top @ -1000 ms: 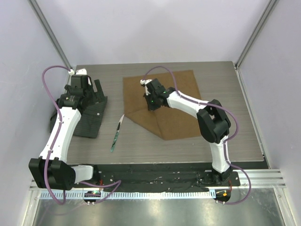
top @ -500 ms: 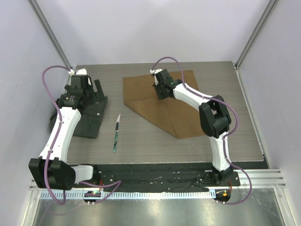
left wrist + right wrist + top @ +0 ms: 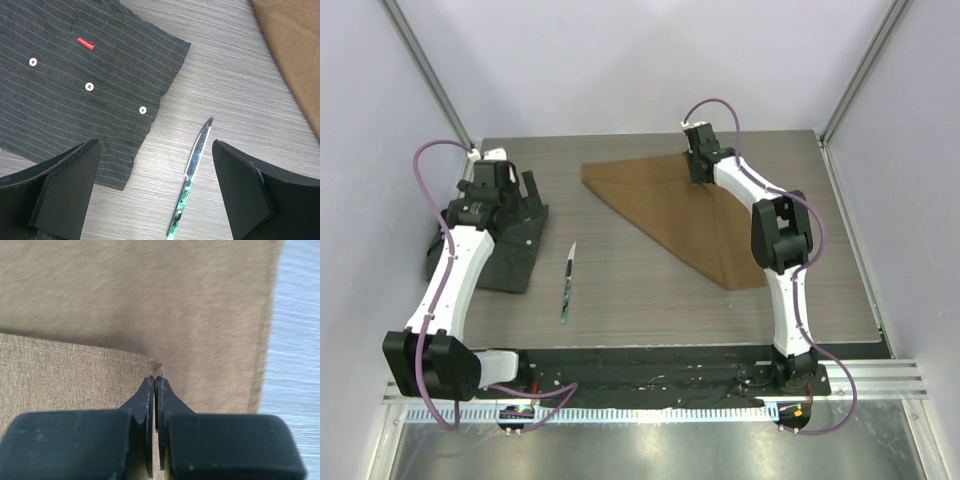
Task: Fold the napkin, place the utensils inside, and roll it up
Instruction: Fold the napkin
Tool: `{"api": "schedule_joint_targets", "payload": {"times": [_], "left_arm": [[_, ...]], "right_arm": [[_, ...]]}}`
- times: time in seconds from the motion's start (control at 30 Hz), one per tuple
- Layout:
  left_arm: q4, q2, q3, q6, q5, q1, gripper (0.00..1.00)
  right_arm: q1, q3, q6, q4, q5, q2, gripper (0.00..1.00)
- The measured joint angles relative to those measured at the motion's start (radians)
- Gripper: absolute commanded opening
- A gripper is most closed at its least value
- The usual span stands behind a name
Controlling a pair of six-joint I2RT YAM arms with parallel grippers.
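I see right tool [image 3: 154, 382] pinching napkin [image 3: 690, 215] corner at worktop's [image 3: 640, 300] far edge; left tool [image 3: 154, 150] spread near left edge.

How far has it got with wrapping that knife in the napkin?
Early days. The fold is in hand: the right jaws are shut on a corner of the napkin, which already lies as a triangle. The knife lies apart on the table, so placing it and rolling are left.
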Motion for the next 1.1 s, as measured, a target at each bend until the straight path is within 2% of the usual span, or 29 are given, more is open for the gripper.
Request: {"api": "schedule_joint_targets", "payload": {"times": [0.43, 0.77, 1.1], "left_arm": [[0.01, 0.035, -0.005, 0.018, -0.026, 0.0, 1.0], [0.014, 0.053, -0.006, 0.026, -0.04, 0.003, 1.0], [0.014, 0.08, -0.006, 0.027, -0.043, 0.007, 1.0]], "right_arm": [[-0.049, 0.235, -0.069, -0.019, 0.106, 0.171, 0.01], [-0.088, 0.38, -0.095, -0.03, 0.132, 0.273, 0.01], [-0.116, 0.452, -0.122, 0.001, 0.139, 0.33, 0.01]]}}
